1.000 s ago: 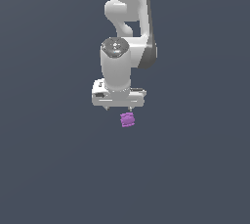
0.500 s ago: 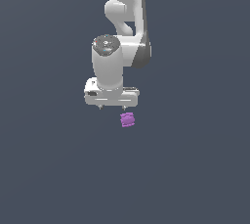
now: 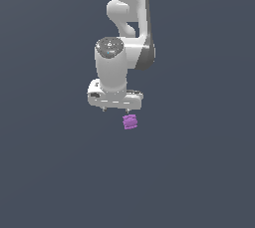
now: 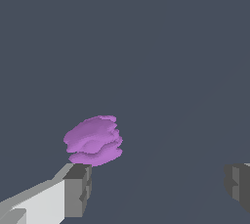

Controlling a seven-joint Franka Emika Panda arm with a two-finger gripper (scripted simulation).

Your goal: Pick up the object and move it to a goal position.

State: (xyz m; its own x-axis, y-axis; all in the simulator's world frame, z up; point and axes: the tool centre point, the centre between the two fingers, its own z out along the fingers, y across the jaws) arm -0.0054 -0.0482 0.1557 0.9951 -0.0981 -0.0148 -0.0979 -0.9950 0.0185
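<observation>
Leftward in the exterior view is where the arm has drifted over the last second, its wrist housing sliding away from above the purple block [image 3: 130,121] while the block itself has stayed where it was on the dark counter [image 3: 199,172]. The gripper [image 3: 115,109] now hangs with its body mostly to the exterior view's left of the block, so that only its right-hand finger stub sits just above the piece.

The wrist view bears this out. The gripper [image 4: 158,181] is spread wide and holds nothing: one grey fingertip [image 4: 78,189] shows near the block [image 4: 93,140], the other sits well apart at the far edge of the picture. The block does not lie between them; it rests just beyond the nearer fingertip, off the line that joins the two.

That offset is what the coming move turns on. To my eye the gripper must shift toward the exterior view's right, and somewhat forward along the wrist's line of sight, until the block sits midway between the fingers, before any descent. The piece looks squat and roughly as wide as it is long, with bumpy, layered sides, so no long axis dictates the approach. Whether the fingertips are above the block's top or level with it I cannot tell.
</observation>
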